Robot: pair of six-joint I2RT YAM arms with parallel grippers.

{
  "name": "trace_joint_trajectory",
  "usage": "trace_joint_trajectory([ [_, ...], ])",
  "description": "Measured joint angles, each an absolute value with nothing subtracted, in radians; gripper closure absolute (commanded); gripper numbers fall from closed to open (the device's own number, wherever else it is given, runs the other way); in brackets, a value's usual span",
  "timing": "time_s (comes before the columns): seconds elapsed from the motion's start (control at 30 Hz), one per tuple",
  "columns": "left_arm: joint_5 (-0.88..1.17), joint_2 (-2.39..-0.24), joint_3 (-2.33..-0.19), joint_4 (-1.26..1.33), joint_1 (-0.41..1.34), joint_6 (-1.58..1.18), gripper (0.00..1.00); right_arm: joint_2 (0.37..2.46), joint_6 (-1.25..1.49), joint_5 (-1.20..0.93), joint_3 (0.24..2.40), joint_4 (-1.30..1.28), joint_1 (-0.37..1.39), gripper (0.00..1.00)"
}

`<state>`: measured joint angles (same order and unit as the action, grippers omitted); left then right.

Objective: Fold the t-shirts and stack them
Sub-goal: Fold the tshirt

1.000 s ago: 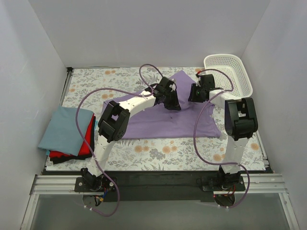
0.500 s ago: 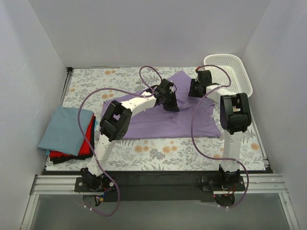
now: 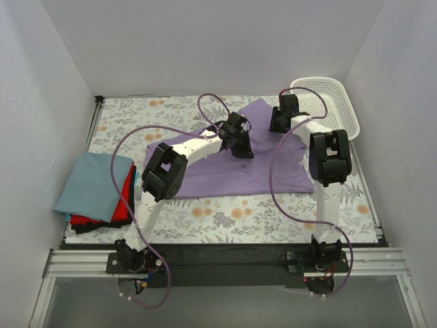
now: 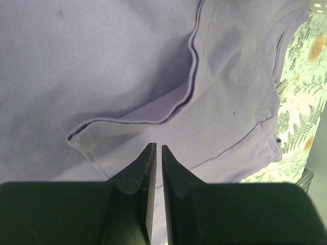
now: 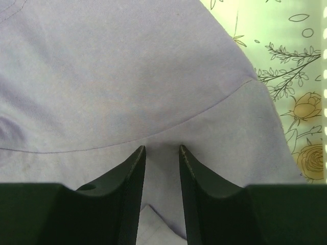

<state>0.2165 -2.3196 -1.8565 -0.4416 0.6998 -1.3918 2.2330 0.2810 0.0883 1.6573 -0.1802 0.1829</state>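
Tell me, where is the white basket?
In the top view, the white basket sits at the table's far right corner, just right of the right gripper and past the purple t-shirt's right edge.

The lilac t-shirt (image 3: 232, 174) lies opened out on the surface (image 3: 136, 113), just left of the white mesh basket (image 3: 328, 102). It is not flat: its far end rises to a point close beside the basket, its basket-side edge is ragged and rumpled, and a short sleeve is doubled over the body, hem and seam showing. Well to the left of the basket, three folded shirts sit stacked: a blue-grey t-shirt (image 3: 92, 184) on top, a red t-shirt (image 3: 123, 205) under it, and a black t-shirt (image 3: 85, 227) peeking out below.
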Motion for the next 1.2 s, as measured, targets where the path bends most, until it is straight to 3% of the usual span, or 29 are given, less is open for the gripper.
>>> trace_joint_trajectory([
  [0.4, 0.216, -2.320, -1.856, -0.445, 0.695, -1.396, 0.93, 2.249, 0.292, 0.136, 1.682, -0.183, 0.171, 0.52],
  [0.63, 0.217, -2.320, -1.856, -0.445, 0.695, -1.396, 0.93, 2.257, 0.288, 0.104, 1.691, -0.169, 0.160, 0.36],
  [1.0, 0.217, -2.336, -1.856, -0.450, 0.689, -1.395, 0.93, 2.294, 0.242, -0.028, 1.750, -0.146, 0.144, 0.27],
  [1.2, 0.217, -2.334, -1.856, -0.438, 0.676, -1.385, 0.89, 2.201, 0.216, -0.030, 1.662, -0.151, 0.144, 0.24],
])
